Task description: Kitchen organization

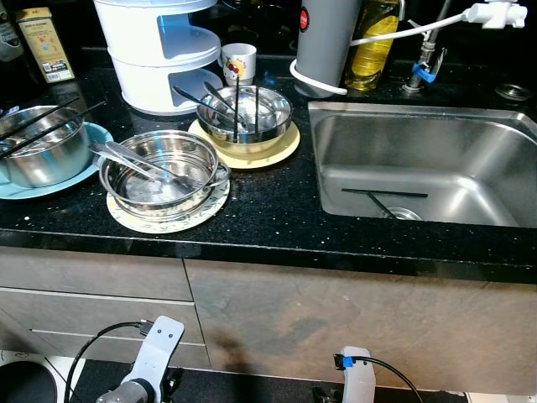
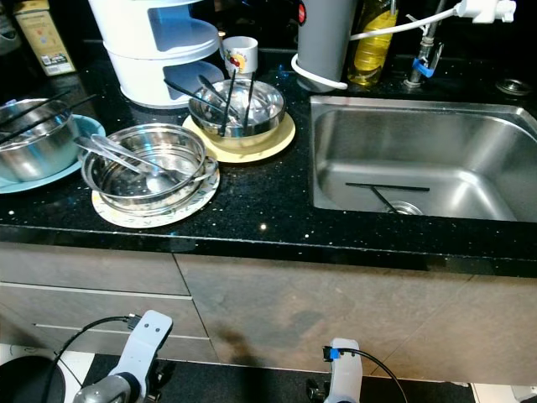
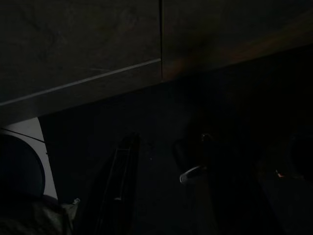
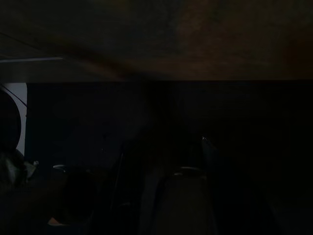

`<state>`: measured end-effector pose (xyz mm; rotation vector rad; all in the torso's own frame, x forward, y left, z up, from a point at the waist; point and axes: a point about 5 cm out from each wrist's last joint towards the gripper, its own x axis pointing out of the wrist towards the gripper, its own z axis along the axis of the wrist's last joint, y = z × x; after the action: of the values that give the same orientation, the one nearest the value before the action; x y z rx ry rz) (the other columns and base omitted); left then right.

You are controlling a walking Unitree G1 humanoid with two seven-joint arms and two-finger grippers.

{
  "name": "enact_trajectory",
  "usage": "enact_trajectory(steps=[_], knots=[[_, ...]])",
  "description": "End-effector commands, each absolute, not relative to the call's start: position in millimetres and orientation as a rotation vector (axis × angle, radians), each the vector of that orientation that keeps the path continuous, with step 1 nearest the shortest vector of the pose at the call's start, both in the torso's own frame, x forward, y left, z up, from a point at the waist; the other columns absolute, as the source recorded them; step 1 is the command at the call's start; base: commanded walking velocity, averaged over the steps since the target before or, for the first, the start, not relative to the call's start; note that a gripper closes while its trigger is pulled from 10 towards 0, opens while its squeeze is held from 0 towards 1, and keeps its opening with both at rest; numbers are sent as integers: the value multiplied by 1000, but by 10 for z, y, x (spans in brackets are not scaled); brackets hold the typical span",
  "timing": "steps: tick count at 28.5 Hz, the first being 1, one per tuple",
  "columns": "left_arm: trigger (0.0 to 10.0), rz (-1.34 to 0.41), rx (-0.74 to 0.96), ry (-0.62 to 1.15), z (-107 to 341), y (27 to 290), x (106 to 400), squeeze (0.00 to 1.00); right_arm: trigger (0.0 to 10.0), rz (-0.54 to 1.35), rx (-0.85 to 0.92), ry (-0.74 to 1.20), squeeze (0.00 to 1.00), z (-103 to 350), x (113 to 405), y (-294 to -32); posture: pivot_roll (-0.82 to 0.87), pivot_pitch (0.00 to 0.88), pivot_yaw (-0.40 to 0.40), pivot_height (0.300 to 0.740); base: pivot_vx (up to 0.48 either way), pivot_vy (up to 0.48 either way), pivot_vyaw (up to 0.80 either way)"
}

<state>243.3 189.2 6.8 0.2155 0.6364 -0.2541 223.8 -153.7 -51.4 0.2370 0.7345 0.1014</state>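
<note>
Left eye view is looking down at a black counter (image 1: pixel 268 214) with a steel sink (image 1: pixel 336 159) at right of frame. Both arms are moving at the bottom edge, below the cabinet fronts; left gripper and right gripper are sitting in shade in the wrist views, too dark, so I cannot tell whether the fingers are spread or closed.

Dishes are piling up at left and centre of frame:
- steel bowl (image 1: pixel 161 172) on a patterned plate (image 1: pixel 168 220), centre-left, with metal spoons (image 1: pixel 138 162) lying in it
- second steel bowl (image 1: pixel 247 112) on a yellow plate (image 1: pixel 281 149), just behind, black chopsticks (image 1: pixel 237 105) and spoons standing in it
- third steel bowl (image 1: pixel 42 147) on a blue plate (image 1: pixel 80 172) at far left, chopsticks across the rim
- small mug (image 1: pixel 239 61) at upper centre, beside a white tiered rack (image 1: pixel 155 50)
- one black chopstick pair (image 1: pixel 384 194) lying in the sink basin

Handling, my read: bowls are looking thin, light, stiff and slick, possibly wet. Pinching the rim wall is probably best. Loose utensils are likely going to slide or tip out if a bowl tilts, so pulling those first. Plates underneath are looking ceramic, so fragile; lifting a bowl straight up avoids dragging them.
</note>
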Motion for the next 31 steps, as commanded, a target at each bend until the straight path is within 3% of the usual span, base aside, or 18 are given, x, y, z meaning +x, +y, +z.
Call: enact_trajectory(steps=[1, 20, 23, 29, 30, 31], knots=[[10000, -244, 189, 655, 23, 1906, 2383, 0, 10000, 99, 239, 764, 0, -567, 2171, -1536, -73, 192, -21, 740, 0, 480, 0], [10000, -413, 357, 579, 164, 1815, 2464, 0, 10000, 95, 236, 767, 0, -571, 2161, -1556, -75, 192, -20, 740, 0, 51, 0], [10000, -718, 448, 497, 522, 1733, 2413, 0, 10000, 99, 233, 766, 0, -571, 2152, -1576, -79, 189, -22, 740, 0, 0, 0], [10000, -904, 482, 472, 813, 1735, 2328, 0, 10000, 106, 231, 765, 0, -567, 2150, -1587, -72, 185, -29, 740, 0, 0, 0], [10000, -1038, 499, 427, 1308, 1780, 2317, 0, 10000, 121, 231, 762, 0, -560, 2160, -1587, -69, 181, -31, 740, 0, 0, 0], [10000, -1070, 495, 402, 1512, 1789, 2330, 0, 10000, 132, 233, 759, 0, -554, 2168, -1578, -69, 181, -31, 740, 0, 0, 0]])
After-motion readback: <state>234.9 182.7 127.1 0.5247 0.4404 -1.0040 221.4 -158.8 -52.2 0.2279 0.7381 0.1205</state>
